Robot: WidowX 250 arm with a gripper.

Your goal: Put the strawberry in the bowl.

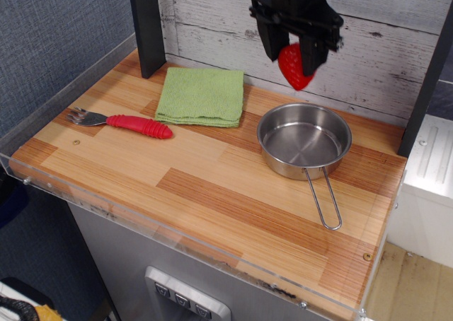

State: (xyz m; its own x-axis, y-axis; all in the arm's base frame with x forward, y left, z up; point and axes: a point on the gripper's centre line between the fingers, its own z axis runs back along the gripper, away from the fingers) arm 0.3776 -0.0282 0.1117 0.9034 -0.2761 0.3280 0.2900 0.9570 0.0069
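Gripping the strawberry (294, 66) between closed black jaws of the gripper (295, 51); hanging above the far rim of the bowl (304, 141), right of the green cloth (201, 96).

Glossy red plastic on the strawberry (294, 66), clamped in matt black gripper (296, 54) fingers. Shiny smooth steel for the bowl (304, 140); ribbed green cloth (201, 95) at its nine o'clock, on striped wood tabletop (212, 194).
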